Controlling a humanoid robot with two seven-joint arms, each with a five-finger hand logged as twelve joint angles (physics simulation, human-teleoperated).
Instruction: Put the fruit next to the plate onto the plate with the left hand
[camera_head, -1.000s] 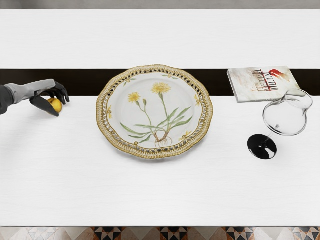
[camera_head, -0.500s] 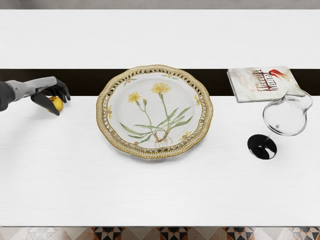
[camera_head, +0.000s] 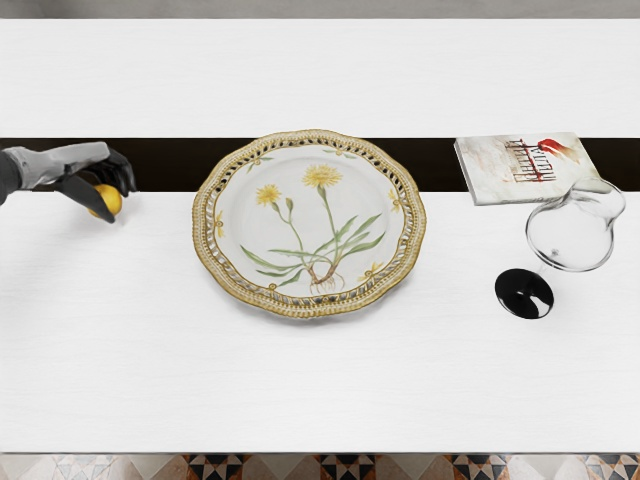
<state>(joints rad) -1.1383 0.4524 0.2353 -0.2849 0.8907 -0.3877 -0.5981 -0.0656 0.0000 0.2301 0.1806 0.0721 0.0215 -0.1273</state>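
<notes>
A small yellow fruit (camera_head: 108, 199) is at the far left, by the table's back edge, well left of the plate. My left hand (camera_head: 100, 185) comes in from the left edge and its black fingers curl around the fruit, covering most of its top and left side. The plate (camera_head: 400, 245) is large and round, with a pierced gold rim and painted yellow flowers, and lies in the middle of the white table. Nothing lies on it. The right arm does not show.
A wine glass (camera_head: 570, 232) stands upright at the right, its black foot (camera_head: 524, 294) flat on the table. A book (camera_head: 526, 164) sits behind it at the table's back edge. A dark gap runs behind the plate.
The left hand and the fruit have risen a little and drawn slightly back toward the left edge; the fingers have closed tighter around the fruit.
</notes>
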